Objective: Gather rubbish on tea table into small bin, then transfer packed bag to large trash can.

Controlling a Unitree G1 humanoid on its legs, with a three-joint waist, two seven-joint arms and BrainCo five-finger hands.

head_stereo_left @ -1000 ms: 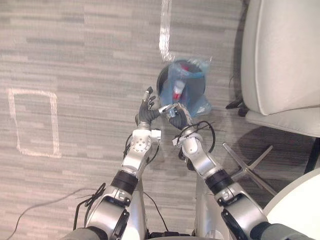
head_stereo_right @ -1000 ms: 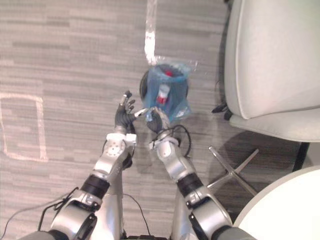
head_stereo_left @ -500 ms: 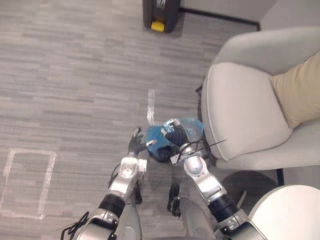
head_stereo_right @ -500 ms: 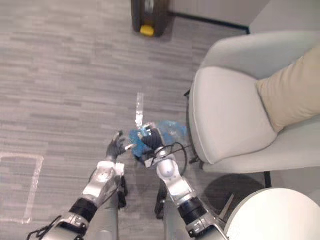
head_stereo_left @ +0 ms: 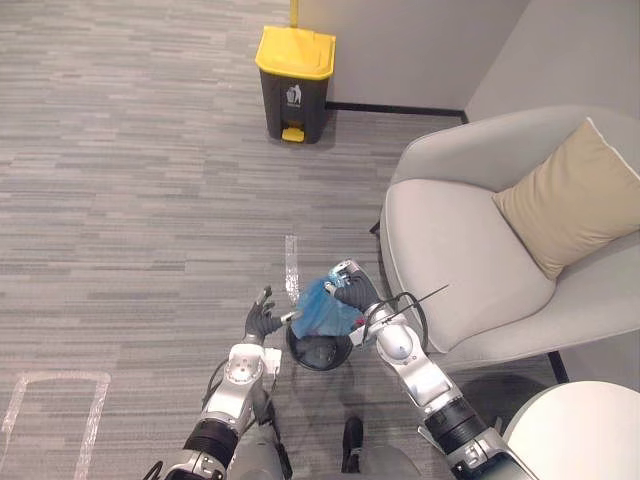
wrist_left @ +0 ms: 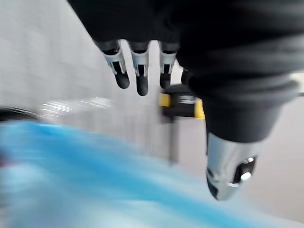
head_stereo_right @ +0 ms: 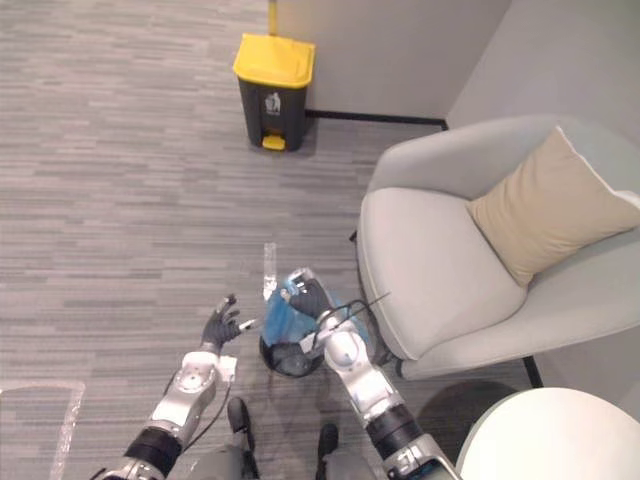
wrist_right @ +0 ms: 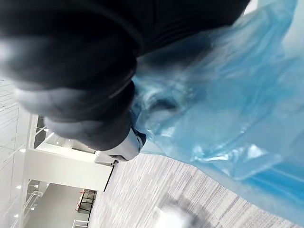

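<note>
A blue plastic bag (head_stereo_left: 322,310) hangs just above the small dark round bin (head_stereo_left: 318,354) on the floor, its top bunched in my right hand (head_stereo_left: 353,293), which is shut on it. The right wrist view has the crumpled blue bag (wrist_right: 223,109) pressed against that hand (wrist_right: 76,90). My left hand (head_stereo_left: 261,321) is open beside the bin on its left, fingers straight, not touching the bag. In the left wrist view, its fingers (wrist_left: 137,76) point past the blue bag (wrist_left: 90,180) towards the yellow-lidded large trash can (head_stereo_left: 293,70) far ahead by the wall.
A grey armchair (head_stereo_left: 470,240) with a tan cushion (head_stereo_left: 568,195) stands close on the right of the bin. A round white table (head_stereo_left: 580,435) edge is at the lower right. Tape marks (head_stereo_left: 291,268) lie on the open grey floor leading to the trash can.
The view has lifted, bringing the yellow-lidded trash can and whole armchair into sight. My right hand has raised the blue bag out of the small bin; the left hand stays open beside it.
</note>
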